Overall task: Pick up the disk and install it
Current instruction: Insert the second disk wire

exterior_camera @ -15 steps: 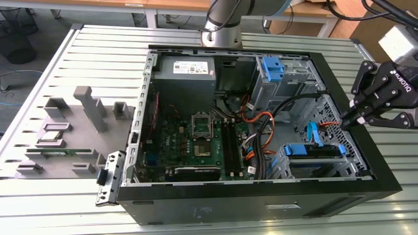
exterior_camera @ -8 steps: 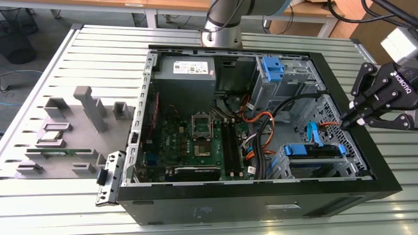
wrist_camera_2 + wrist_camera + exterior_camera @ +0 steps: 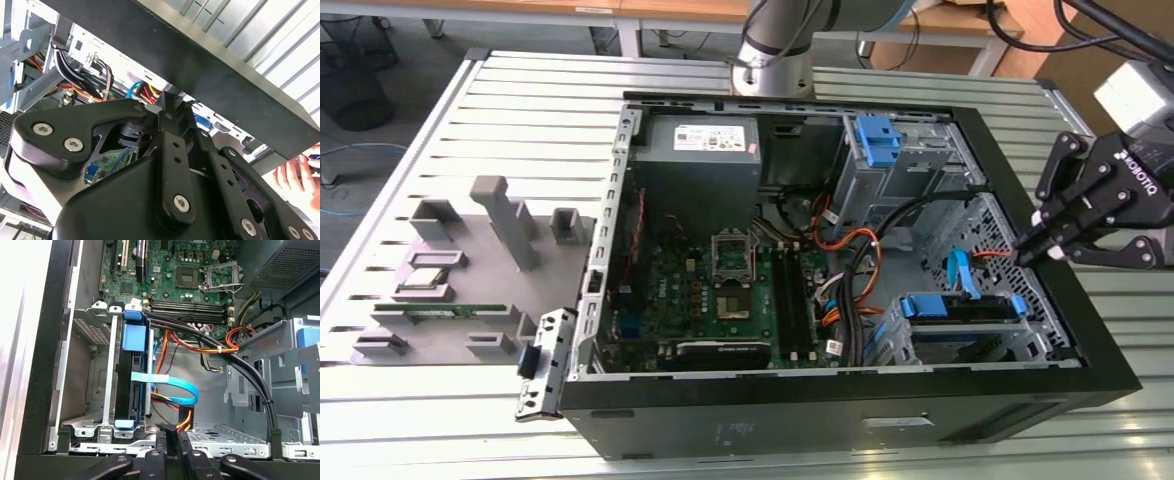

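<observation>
The disk (image 3: 961,306) sits in its blue carrier inside the metal drive cage at the case's corner, on the exterior view's right. In the first wrist view the disk (image 3: 135,340) stands on edge in the cage, with a light blue ribbon cable (image 3: 172,383) curling beside it. My gripper (image 3: 1029,254) hangs above the case's black rim, a little apart from the disk, on the exterior view's right. Its fingers are nearly shut with nothing between them, and the gripper (image 3: 172,439) shows the same in the first wrist view. In the second wrist view the gripper (image 3: 172,102) points at the case's black rim.
The open computer case (image 3: 854,400) holds a motherboard (image 3: 720,290), black and orange cables (image 3: 854,250) and a taller blue bracket (image 3: 877,140). A grey parts fixture (image 3: 467,270) lies on the exterior view's left. A person's hand (image 3: 295,175) shows beyond the case rim.
</observation>
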### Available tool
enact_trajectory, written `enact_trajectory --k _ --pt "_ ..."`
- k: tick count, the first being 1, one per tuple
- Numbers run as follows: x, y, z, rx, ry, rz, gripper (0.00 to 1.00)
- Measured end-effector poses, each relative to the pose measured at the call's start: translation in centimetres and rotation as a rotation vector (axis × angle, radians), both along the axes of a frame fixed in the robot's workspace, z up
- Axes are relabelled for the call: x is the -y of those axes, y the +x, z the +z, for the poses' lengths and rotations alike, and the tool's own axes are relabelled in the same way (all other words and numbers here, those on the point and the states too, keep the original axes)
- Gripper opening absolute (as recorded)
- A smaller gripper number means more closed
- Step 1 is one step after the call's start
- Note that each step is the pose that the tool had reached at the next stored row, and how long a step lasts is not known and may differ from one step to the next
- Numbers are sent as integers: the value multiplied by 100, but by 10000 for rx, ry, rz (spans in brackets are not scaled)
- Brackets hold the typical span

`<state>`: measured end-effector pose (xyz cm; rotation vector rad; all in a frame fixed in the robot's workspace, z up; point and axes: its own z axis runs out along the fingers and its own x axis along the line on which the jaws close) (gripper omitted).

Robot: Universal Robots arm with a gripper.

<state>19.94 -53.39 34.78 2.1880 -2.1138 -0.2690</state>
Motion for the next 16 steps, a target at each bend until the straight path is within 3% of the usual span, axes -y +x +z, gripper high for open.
enact_trajectory --k 16 --pt "0 0 0 0 -42 3 23"
